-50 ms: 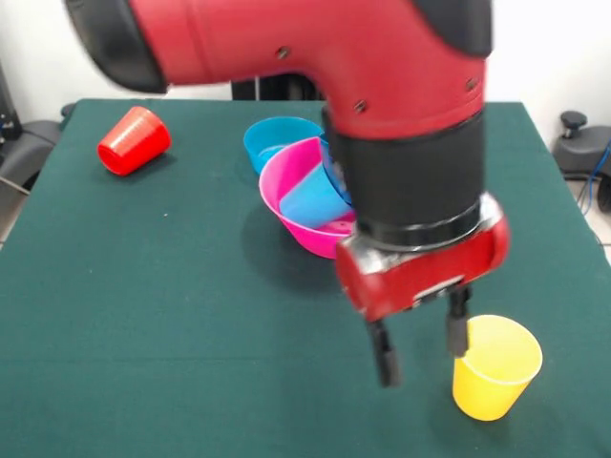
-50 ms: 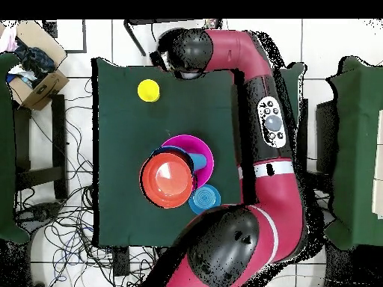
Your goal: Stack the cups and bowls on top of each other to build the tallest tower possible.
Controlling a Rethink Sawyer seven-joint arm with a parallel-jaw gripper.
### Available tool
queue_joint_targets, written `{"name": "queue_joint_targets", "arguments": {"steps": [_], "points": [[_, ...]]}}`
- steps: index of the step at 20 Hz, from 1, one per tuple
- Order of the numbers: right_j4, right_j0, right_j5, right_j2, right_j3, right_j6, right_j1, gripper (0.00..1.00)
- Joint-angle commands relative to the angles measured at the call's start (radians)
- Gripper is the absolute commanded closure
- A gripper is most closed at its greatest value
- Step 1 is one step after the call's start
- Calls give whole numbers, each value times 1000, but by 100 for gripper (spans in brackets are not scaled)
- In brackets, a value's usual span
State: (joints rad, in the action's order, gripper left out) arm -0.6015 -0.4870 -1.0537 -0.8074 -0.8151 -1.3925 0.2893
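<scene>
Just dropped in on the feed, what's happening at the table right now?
The Sawyer's gripper hangs open right beside the upright yellow cup, its fingers clear of the rim, gripping nothing. Behind it the pink bowl sits tilted with a light blue cup lying inside, and a blue bowl rests against its far side. A red cup lies on its side, apart, near a far corner of the green table. The stack is already under way.

I see my gripper [image 1: 420, 345] hanging spread beside the upright yellow cup [image 1: 495, 367]; pink bowl [image 1: 291, 196] tilted, light blue cup [image 1: 315, 198] inside; red cup [image 1: 134, 140] on its side.
</scene>
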Motion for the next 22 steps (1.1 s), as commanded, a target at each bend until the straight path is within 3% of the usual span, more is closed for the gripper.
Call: {"name": "queue_joint_targets", "arguments": {"steps": [1, 11, 16, 22], "points": [[-53, 6, -96, 85, 57, 144, -13, 0], [48, 67, -204, 82, 45, -14, 48, 0], [56, 88, -165, 98, 22, -64, 46, 0], [33, 90, -28, 154, -78, -111, 32, 0]]}}
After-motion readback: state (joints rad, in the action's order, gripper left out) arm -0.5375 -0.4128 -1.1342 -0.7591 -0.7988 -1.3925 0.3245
